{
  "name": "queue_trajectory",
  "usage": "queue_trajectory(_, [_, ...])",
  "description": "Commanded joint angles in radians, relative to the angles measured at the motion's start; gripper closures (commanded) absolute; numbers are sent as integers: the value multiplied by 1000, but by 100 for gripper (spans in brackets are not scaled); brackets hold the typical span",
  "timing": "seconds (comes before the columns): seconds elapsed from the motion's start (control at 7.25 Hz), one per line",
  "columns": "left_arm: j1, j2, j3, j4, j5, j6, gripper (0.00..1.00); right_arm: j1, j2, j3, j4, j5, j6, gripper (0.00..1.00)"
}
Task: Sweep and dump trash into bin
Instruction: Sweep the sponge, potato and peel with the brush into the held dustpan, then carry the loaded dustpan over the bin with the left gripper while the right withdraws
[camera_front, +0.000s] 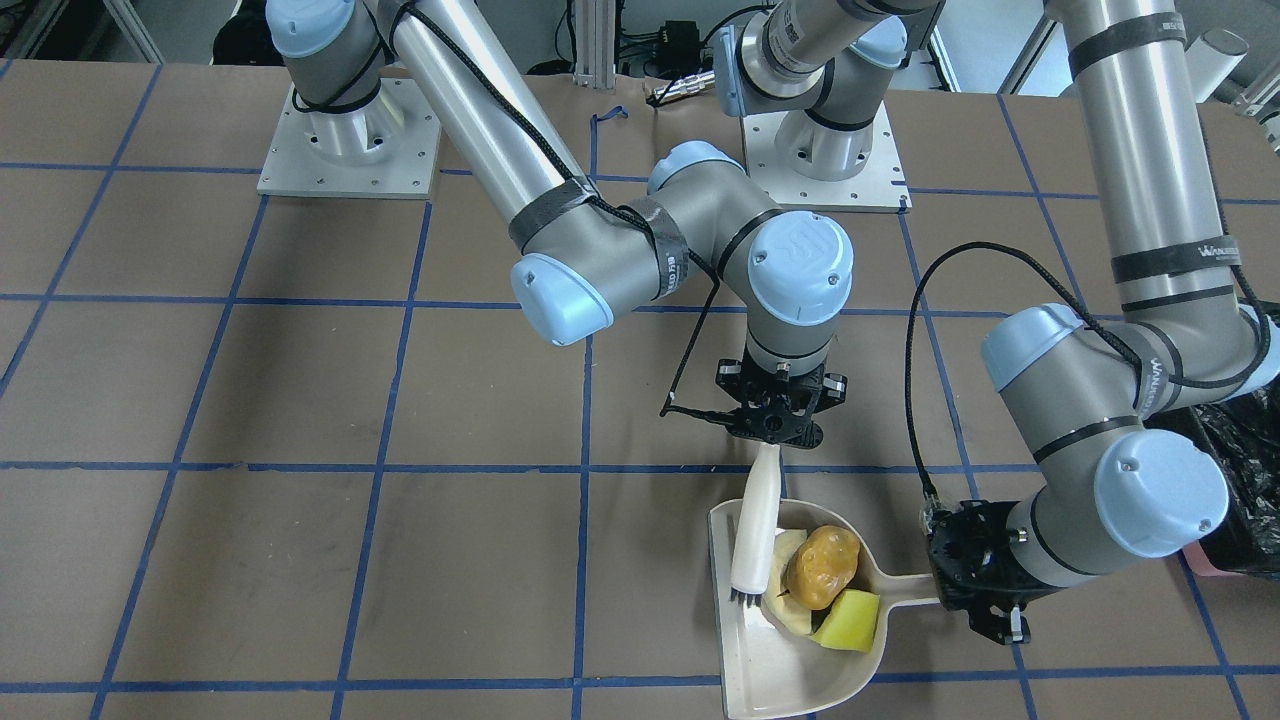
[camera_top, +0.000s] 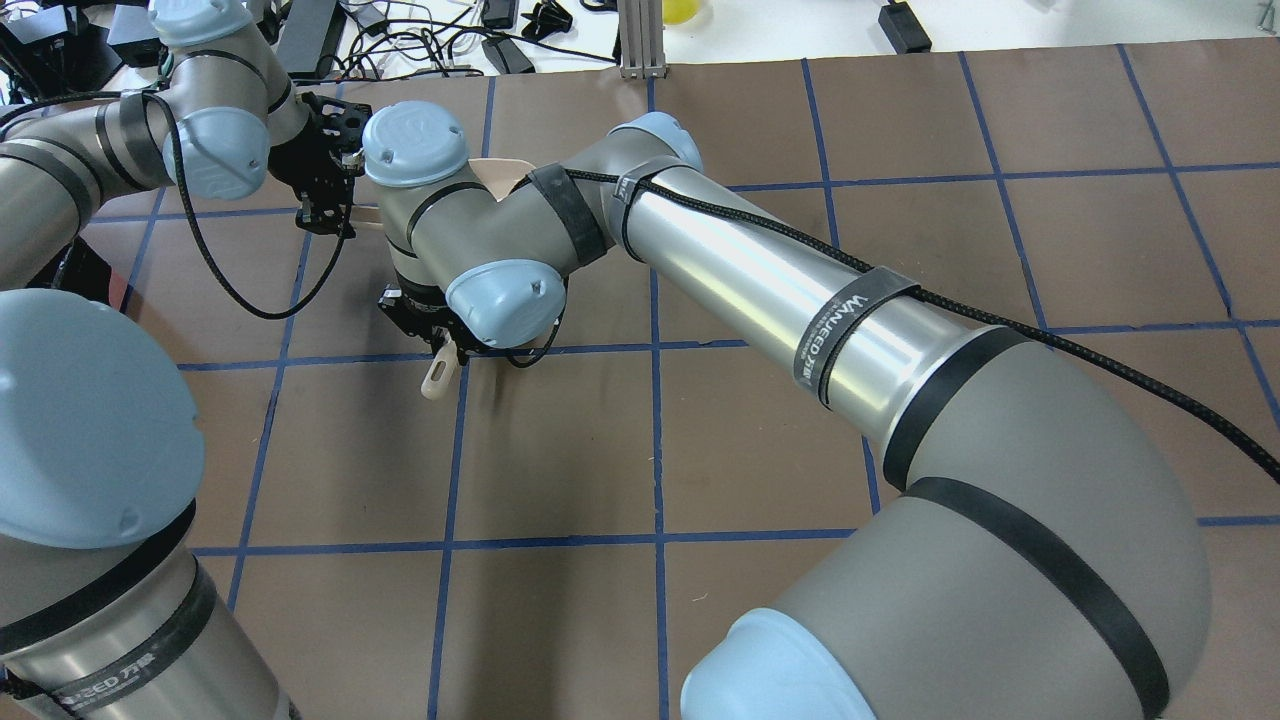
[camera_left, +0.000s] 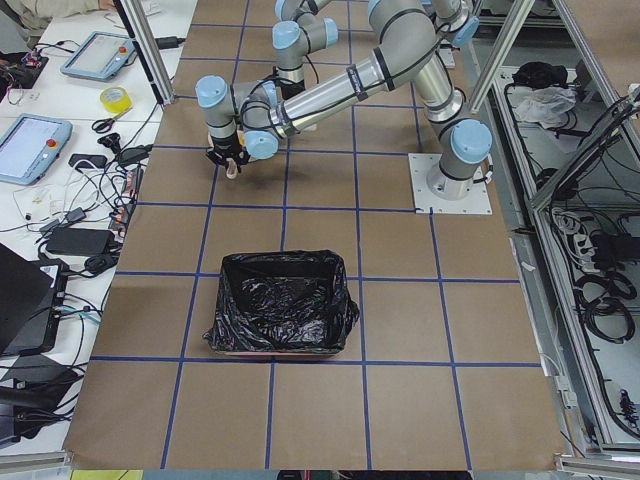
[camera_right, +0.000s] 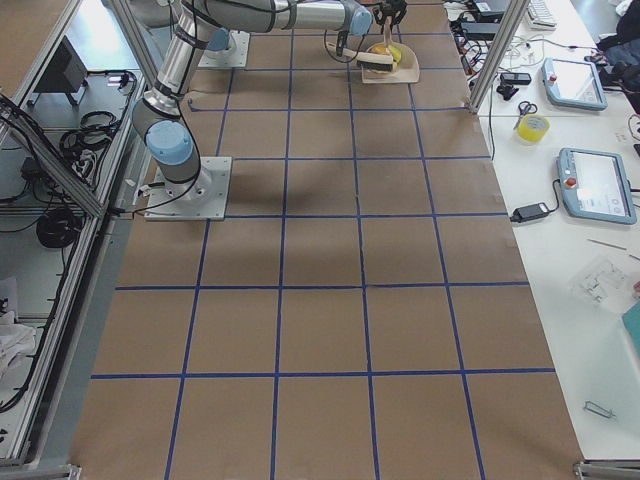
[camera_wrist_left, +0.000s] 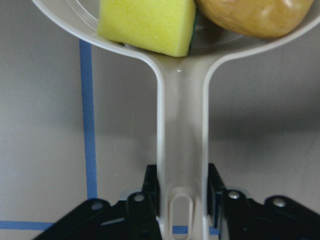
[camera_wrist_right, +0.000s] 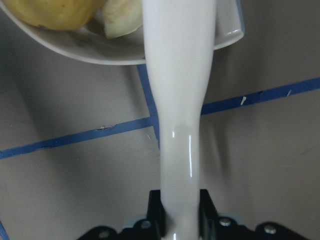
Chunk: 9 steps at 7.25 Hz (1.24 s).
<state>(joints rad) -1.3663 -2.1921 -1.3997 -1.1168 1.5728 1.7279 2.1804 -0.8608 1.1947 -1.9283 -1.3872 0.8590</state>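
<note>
Up front I see trash in the dustpan; overhead my right arm hides it; left pincer clamps the dustpan, right pincer the brush.

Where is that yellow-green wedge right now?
In the front-facing view, the wedge lies inside the beige dustpan, low and right of centre. It sits at the handle end, beside the brown lump, which is between it and the white brush.

Your count: 1 cream crescent slice, 1 golden-brown lump, 1 yellow-green wedge, 1 beige plastic dustpan, 1 white brush, 1 black-lined bin.
</note>
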Motion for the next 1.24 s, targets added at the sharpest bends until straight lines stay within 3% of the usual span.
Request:
queue_trajectory(0.0, [1, 0, -1, 0, -2, 1, 92, -52, -65, 40, 84, -27, -39, 100])
queue_trajectory(0.41, [24, 8, -1, -8, -57, 8, 95, -270, -252, 214, 143, -76, -370, 100])
queue_trajectory(0.69, [45, 23, 4, -24, -82, 9, 100, -385, -334, 314, 146, -156, -541, 100])
queue_trajectory(1.1, [197, 73, 19, -119, -108, 100, 100, -546, -369, 361, 143, -180, -746, 100])
